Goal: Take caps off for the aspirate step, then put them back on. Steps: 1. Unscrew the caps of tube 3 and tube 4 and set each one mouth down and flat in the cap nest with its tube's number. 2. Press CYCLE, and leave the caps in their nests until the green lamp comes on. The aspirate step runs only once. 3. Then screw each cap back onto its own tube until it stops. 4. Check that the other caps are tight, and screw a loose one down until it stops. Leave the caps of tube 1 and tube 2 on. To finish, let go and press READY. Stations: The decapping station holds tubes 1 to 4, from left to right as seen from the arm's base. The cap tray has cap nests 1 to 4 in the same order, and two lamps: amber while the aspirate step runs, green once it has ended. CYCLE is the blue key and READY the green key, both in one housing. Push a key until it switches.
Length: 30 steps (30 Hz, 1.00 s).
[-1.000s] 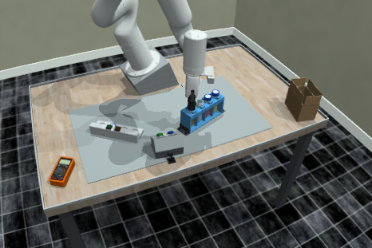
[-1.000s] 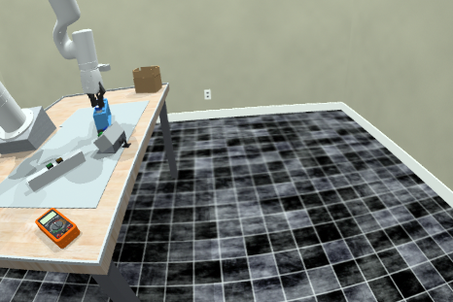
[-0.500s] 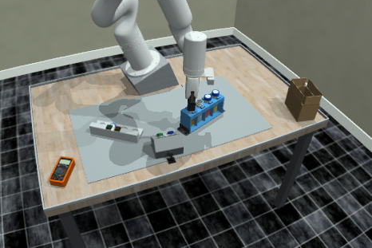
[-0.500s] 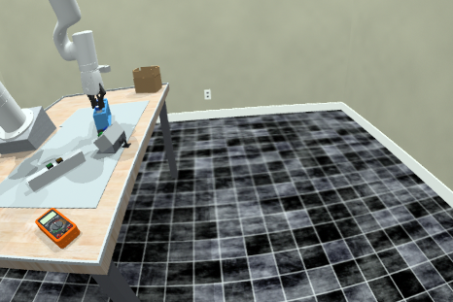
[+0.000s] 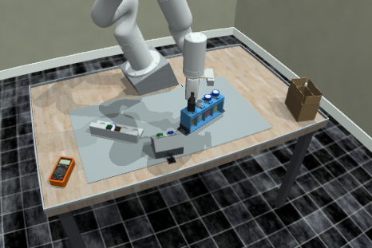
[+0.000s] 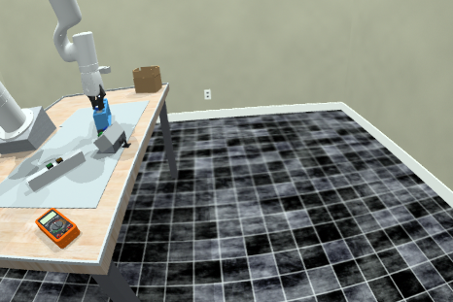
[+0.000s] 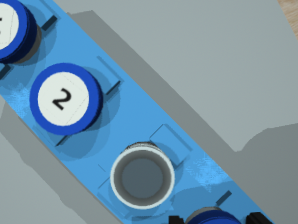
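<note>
My gripper points down at the tube 4 end of the blue decapping station, just above the blue-rimmed cap of tube 4, partly cut off in the wrist view. Tube 3 is open, without cap. The cap of tube 2 and the cap of tube 1 are on. A cap sits in the white cap tray, apparently in nest 3. The green and amber lamps look dark.
The grey key housing, with green key and blue key, stands between station and tray. An orange multimeter lies near a table corner. A brown open box stands at another corner.
</note>
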### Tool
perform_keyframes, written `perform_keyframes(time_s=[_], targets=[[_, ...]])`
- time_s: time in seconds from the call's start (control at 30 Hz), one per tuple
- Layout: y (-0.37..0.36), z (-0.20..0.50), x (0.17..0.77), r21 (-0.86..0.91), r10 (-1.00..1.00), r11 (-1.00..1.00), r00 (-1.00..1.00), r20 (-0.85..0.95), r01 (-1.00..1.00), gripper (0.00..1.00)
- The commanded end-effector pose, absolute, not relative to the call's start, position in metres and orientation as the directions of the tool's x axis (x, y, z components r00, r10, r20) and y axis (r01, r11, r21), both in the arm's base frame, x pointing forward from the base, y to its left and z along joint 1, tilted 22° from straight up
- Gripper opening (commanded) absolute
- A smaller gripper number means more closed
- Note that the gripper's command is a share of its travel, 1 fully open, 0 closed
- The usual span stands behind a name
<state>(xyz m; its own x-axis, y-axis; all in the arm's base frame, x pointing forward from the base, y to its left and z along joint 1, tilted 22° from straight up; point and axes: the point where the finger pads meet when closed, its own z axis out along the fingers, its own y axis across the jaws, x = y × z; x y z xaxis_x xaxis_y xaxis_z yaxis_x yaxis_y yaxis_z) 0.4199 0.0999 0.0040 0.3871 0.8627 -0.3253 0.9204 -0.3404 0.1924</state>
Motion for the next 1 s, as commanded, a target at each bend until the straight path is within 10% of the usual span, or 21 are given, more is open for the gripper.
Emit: perform_keyframes(time_s=[0.0, 0.37, 0.97], targets=[[0.1003, 0.0041, 0.4206, 0.193, 0.863, -0.340, 0.387, -0.324, 0.920, 0.00], [0.1003, 0.0041, 0.4205, 0.193, 0.863, -0.340, 0.387, -0.324, 0.920, 0.00], [0.1004, 0.0044, 0.4205, -0.094, 0.848, 0.376, -0.383, -0.365, 0.922, 0.00]])
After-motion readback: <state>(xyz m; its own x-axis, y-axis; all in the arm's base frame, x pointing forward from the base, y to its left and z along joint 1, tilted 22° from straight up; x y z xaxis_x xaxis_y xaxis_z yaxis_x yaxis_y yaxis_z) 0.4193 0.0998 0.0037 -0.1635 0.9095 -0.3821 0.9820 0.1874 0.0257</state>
